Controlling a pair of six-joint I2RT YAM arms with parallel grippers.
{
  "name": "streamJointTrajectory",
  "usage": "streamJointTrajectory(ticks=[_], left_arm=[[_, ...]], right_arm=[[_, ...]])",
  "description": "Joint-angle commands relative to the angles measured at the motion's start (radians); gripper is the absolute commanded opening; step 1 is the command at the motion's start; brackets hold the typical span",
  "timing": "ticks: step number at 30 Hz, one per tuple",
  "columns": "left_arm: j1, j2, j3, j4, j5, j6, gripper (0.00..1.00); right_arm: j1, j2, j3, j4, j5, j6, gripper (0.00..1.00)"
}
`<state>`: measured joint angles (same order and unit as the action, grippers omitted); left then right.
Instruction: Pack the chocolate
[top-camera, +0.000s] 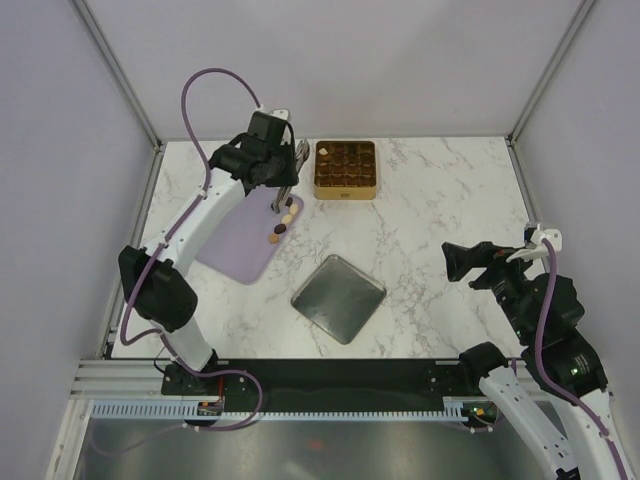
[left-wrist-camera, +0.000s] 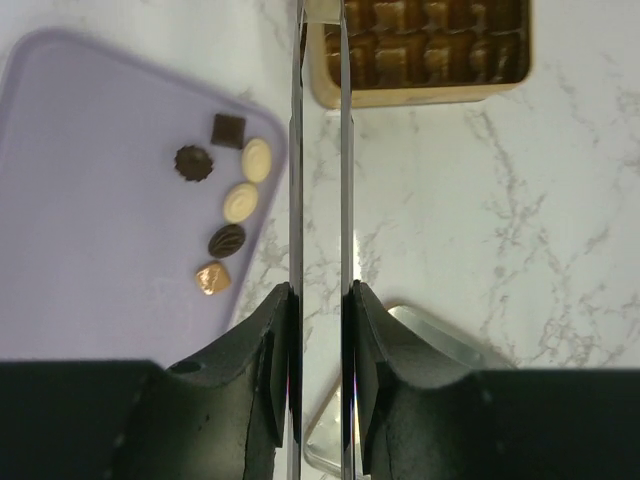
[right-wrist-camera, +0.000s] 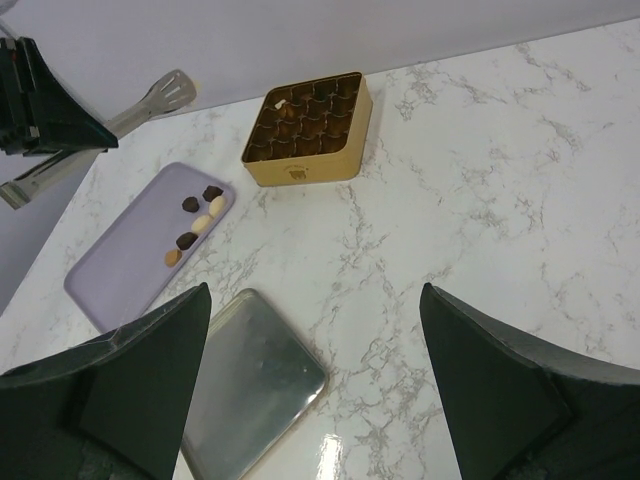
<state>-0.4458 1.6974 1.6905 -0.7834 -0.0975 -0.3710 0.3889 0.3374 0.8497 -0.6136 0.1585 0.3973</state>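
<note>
- The top view looks down at a slant from high above; arm bases sit at the bottom edge and the whole worktop (top-camera: 450, 190) fills the middle.
- The left wrist view hangs close over the worktop, looking down along its tongs (left-wrist-camera: 320, 150); the board (left-wrist-camera: 100, 200) lies at left and the tin (left-wrist-camera: 420, 92) at the top.
- The right wrist view sits further off, tilted across the worktop from low right.
- All three share the tin, board, chocolates (top-camera: 283, 222) and lid (top-camera: 338, 297).

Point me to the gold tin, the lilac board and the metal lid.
gold tin (top-camera: 345, 190): top external view, front wall.
lilac board (left-wrist-camera: 90, 220): left wrist view, bare middle.
metal lid (right-wrist-camera: 250, 375): right wrist view, centre of its flat face.
</note>
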Motion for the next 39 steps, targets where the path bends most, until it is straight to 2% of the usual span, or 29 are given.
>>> streamJointTrajectory(ticks=[1, 4, 13, 29, 39], left_arm=[[-0.05, 0.062, 0.106, 0.021, 0.027, 0.047, 0.33], [-0.076, 0.137, 0.204, 0.019, 0.021, 0.057, 0.33], [-0.083, 0.332, 0.351, 0.041, 0.044, 0.09, 0.33], [-0.083, 0.499, 0.442, 0.107, 0.015, 0.141, 0.39], [-0.083, 0.535, 0.472, 0.118, -0.005, 0.145, 0.43]], right_arm=[[0.004, 0.017, 0.034, 0.029, -0.001, 0.006, 0.94], [0.004, 0.017, 0.035, 0.029, 0.003, 0.003, 0.94], [0.004, 0.029, 0.04, 0.035, 0.012, -0.003, 0.94], [0.004, 0.032, 0.038, 0.061, 0.01, 0.002, 0.94], [0.004, 0.029, 0.032, 0.057, 0.019, 0.002, 0.94]])
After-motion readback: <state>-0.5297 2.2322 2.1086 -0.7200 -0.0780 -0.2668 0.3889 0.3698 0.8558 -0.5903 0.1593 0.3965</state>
